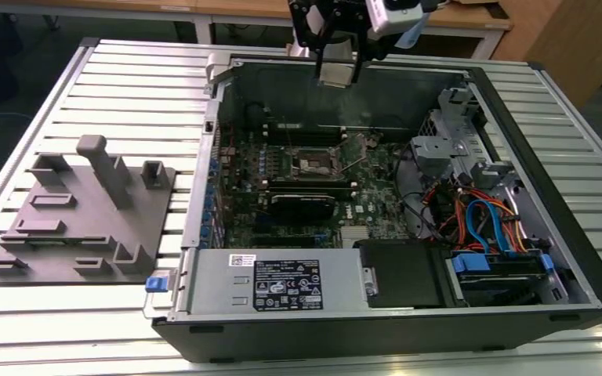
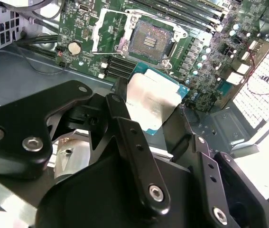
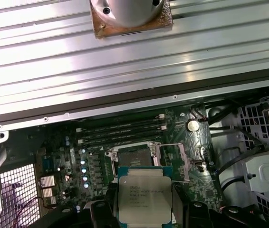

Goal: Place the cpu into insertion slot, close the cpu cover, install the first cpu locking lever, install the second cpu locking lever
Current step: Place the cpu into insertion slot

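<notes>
- gripper (image 1: 339, 69) at top centre of the exterior view, clamped on the cpu (image 3: 144, 194) by its edges
- cpu is held in the air over the open computer case (image 1: 552, 258), well apart from the insertion slot (image 1: 315, 162)
- insertion slot sits bare, mid-frame on the green motherboard (image 1: 375, 211)

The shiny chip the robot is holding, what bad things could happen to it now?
The cpu is pinched between the fingers above the open case, so it might slip and fall onto the board. It is apart from the insertion slot, whose contacts lie bare; landing tilted or off-centre could bend them.
</notes>
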